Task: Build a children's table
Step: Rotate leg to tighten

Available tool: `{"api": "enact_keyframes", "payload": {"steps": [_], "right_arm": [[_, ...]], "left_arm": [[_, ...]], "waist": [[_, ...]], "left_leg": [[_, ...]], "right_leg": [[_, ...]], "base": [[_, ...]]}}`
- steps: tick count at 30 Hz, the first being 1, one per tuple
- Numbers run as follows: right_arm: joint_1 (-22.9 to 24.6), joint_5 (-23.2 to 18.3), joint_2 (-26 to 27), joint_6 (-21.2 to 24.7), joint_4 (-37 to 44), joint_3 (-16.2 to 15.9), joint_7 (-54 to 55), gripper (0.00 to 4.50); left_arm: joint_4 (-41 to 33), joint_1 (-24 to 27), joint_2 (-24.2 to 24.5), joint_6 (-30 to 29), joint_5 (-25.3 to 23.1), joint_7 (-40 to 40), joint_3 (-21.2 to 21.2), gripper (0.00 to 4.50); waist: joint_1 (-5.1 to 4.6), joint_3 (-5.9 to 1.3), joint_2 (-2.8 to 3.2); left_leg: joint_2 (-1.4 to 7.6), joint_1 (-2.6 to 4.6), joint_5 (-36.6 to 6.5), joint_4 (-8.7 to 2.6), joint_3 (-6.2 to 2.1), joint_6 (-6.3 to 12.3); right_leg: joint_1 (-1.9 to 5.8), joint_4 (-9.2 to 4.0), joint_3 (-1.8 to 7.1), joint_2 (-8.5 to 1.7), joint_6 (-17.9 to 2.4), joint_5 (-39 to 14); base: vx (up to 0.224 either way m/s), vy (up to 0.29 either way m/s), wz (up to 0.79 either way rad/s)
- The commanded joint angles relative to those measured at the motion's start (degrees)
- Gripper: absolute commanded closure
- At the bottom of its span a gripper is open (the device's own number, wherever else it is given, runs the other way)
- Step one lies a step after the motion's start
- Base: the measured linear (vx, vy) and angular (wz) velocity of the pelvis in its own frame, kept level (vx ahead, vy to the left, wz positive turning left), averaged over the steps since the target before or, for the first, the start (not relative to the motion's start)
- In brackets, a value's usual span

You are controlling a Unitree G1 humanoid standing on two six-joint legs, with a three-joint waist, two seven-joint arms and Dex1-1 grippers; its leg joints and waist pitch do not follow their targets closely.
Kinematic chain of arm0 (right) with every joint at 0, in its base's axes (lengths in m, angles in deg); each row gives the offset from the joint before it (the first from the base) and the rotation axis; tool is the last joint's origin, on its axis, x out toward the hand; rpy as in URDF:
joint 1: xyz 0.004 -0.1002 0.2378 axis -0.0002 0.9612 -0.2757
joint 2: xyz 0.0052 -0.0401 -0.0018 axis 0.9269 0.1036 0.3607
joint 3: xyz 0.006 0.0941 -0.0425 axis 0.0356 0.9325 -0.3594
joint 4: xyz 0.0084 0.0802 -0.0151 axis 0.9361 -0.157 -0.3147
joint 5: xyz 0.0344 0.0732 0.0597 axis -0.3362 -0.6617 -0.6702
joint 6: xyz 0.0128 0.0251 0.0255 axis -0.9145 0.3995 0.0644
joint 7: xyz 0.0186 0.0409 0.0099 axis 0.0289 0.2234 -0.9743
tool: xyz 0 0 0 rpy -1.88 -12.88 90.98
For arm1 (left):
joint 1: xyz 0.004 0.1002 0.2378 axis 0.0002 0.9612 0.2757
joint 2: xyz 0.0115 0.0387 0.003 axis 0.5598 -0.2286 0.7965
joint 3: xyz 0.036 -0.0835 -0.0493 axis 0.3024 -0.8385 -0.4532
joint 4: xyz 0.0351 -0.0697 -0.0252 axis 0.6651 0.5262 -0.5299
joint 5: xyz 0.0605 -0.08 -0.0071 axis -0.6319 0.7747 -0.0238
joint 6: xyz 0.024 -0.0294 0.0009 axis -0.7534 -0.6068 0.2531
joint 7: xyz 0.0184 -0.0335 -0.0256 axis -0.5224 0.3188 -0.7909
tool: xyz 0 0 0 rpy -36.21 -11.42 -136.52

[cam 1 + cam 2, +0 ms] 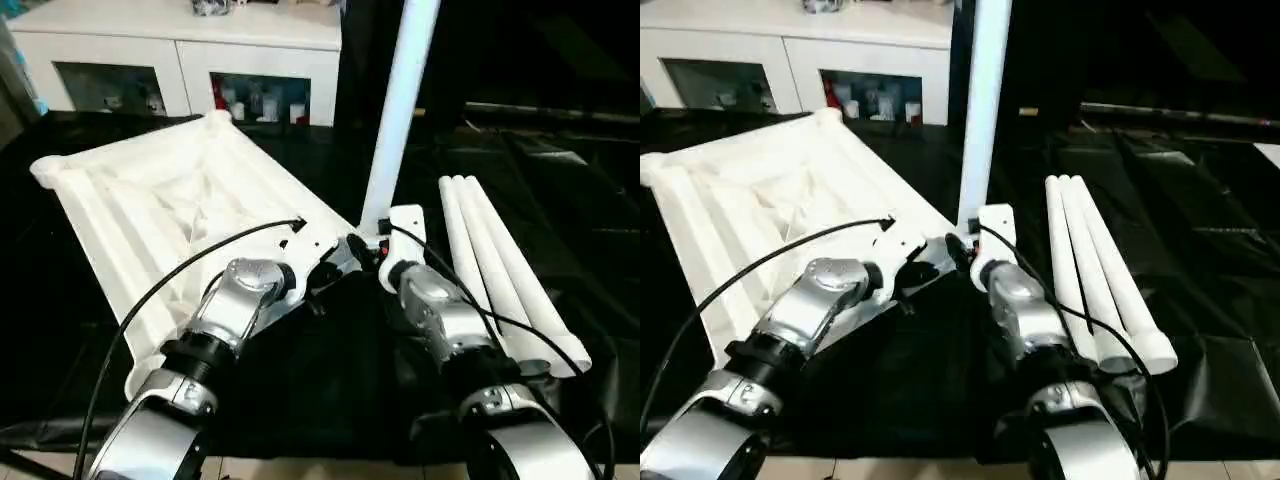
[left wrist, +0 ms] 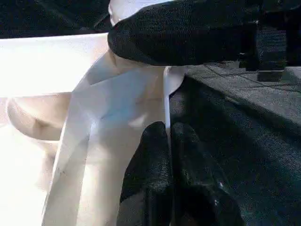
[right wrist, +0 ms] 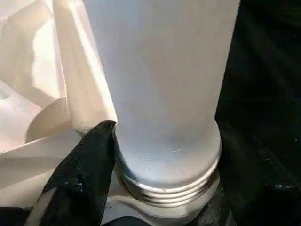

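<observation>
Right wrist view sits closest to the work: a white leg (image 3: 160,80) stands upright with its threaded base showing a few turns above the corner socket, and one black finger (image 3: 82,174) of the right gripper (image 1: 378,243) lies against that base on one side. Its jaws stand fairly wide, about the width of the leg, so I judge it is clasping the leg near the foot, though the far finger is hidden. The left wrist view shows the left gripper (image 2: 169,141) with its two fingers pressed together on the thin rim of the tabletop (image 1: 170,210), pinching that edge just beside the same corner.

From the head views, both silver forearms reach forward and meet at the near corner of the upturned tabletop, which lies on the black work table (image 1: 560,180). The upright leg rises from that corner out past the top of the picture. Three spare legs (image 1: 500,270) lie side by side to the robot's right, just beside the right forearm. Farther back stands a white cabinet (image 1: 180,60) with small items behind its doors.

The step in hand looks like screwing the first leg into its socket. The threads are not yet fully seated, so the next move calls for more turning while the left gripper steadies the top.
</observation>
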Motion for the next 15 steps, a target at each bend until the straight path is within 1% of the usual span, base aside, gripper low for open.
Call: {"api": "enact_keyframes", "payload": {"steps": [1,2,3,4,6,7,8,9,10,11,12,14,15], "right_arm": [[0.8,0.4,0.7,0.5,-2.6,-1.6,-2.5,0.99],[0.8,0.5,0.5,0.3,-2.6,-1.6,-2.9,0.99],[0.8,0.4,0.5,0.2,-2.6,-1.6,-3.0,0.79],[1.1,0.0,-0.2,-0.1,-1.7,-1.9,-5.9,0.64],[1.1,-0.1,-0.5,-0.3,-1.6,-1.9,-7.0,0.56],[1.5,-0.3,-1.3,0.3,-0.8,-2.2,-9.2,0.46],[2.1,-0.6,-2.8,0.8,0.7,-2.9,-12.9,0.46],[2.2,-0.7,-2.9,0.8,0.8,-2.9,-13.1,0.46],[3.0,-1.0,-4.5,1.3,2.6,-3.4,-16.3,0.46],[3.0,-1.0,-4.5,1.3,2.6,-3.4,-16.3,0.46],[4.1,-1.4,-6.4,1.6,4.9,-4.0,-19.9,0.46],[4.9,-1.5,-7.7,1.5,6.4,-4.6,-22.6,0.46],[5.6,-1.5,-8.8,1.3,7.9,-5.2,-25.0,0.46]], "left_arm": [[-0.7,1.5,-1.1,1.4,1.3,1.7,1.0,4.5],[-1.0,1.7,-0.7,1.3,1.4,2.1,1.1,4.5],[-1.0,1.8,-0.7,1.3,1.5,2.2,1.1,4.5],[-2.2,2.6,0.8,1.4,1.9,3.9,1.2,4.5],[-2.6,3.0,1.4,1.5,2.1,4.9,1.3,4.5],[-3.2,3.5,2.5,2.1,2.3,6.3,1.4,4.5],[-3.9,4.3,4.1,2.4,2.7,8.6,1.3,4.5],[-3.9,4.3,4.1,2.5,2.7,8.7,1.3,4.5],[-4.2,4.7,5.5,3.2,2.8,10.1,1.2,4.5],[-4.2,4.7,5.5,3.2,2.8,10.1,1.2,4.5],[-4.5,5.2,7.1,3.7,3.1,12.2,1.2,4.5],[-5.2,5.9,8.3,4.9,3.4,14.0,1.5,4.5],[-6.3,6.5,9.3,5.4,4.1,16.3,1.7,4.5]], "waist": [[0.03,-2.82,-0.54],[0.08,-2.86,-0.48],[0.05,-2.84,-0.45],[0.06,-2.84,-0.49],[-0.02,-2.8,-0.37],[-0.07,-2.79,-0.44],[-0.07,-2.73,-0.44],[-0.02,-2.7,-0.38],[0.04,-2.67,-0.42],[0.09,-2.66,-0.42],[0.09,-2.68,-0.28],[0.12,-2.67,-0.3],[0.07,-2.7,0.01]], "left_leg": [[-0.88,-0.47,-12.4,-3.38,1.02,0.89],[-0.84,-0.46,-12.2,-3.38,0.99,1.0],[-0.83,-0.48,-12.1,-3.38,1.01,1.07],[-0.78,-0.5,-12.1,-3.36,1.05,1.34],[-0.69,-0.58,-12.1,-3.42,1.0,1.47],[-0.69,-0.59,-12.0,-3.41,1.02,1.47],[-0.74,-0.6,-12.1,-3.45,1.0,1.59],[-0.73,-0.51,-12.3,-3.46,1.04,1.73],[-0.66,-0.47,-12.6,-3.49,1.09,1.82],[-0.65,-0.49,-12.6,-3.5,1.06,1.78],[-0.65,-0.44,-12.6,-3.53,1.04,1.69],[-0.52,-0.46,-12.3,-3.54,1.04,1.69],[-0.52,-0.41,-12.3,-3.54,1.03,1.68]], "right_leg": [[2.26,-4.38,0.74,-1.23,-9.3,-10.0],[2.3,-4.32,0.72,-1.27,-9.3,-9.7],[2.26,-4.33,0.73,-1.28,-9.5,-9.6],[2.28,-4.3,0.7,-1.26,-9.8,-9.2],[2.35,-4.26,0.69,-1.33,-10.1,-9.1],[2.35,-4.26,0.7,-1.29,-10.2,-8.9],[2.44,-4.28,0.66,-1.26,-10.3,-9.2],[2.37,-4.37,0.68,-1.22,-10.3,-9.5],[2.37,-4.46,0.76,-1.23,-10.1,-10.1],[2.38,-4.46,0.77,-1.26,-10.1,-10.3],[2.33,-4.46,0.76,-1.21,-10.2,-10.3],[2.37,-4.36,0.78,-1.25,-10.6,-9.4],[2.3,-4.23,0.77,-1.21,-11.0,-8.8]], "base": [[0.0,0.0,0.0],[0.0,0.0,0.0],[0.0,0.0,0.0],[0.0,0.0,0.0],[0.0,0.0,0.0],[0.0,0.0,0.0],[0.0,0.0,0.0],[0.0,0.0,0.0],[0.0,0.0,0.0],[0.0,0.0,0.0],[0.0,0.0,0.0],[0.0,0.0,0.0],[0.0,0.0,0.0]]}}
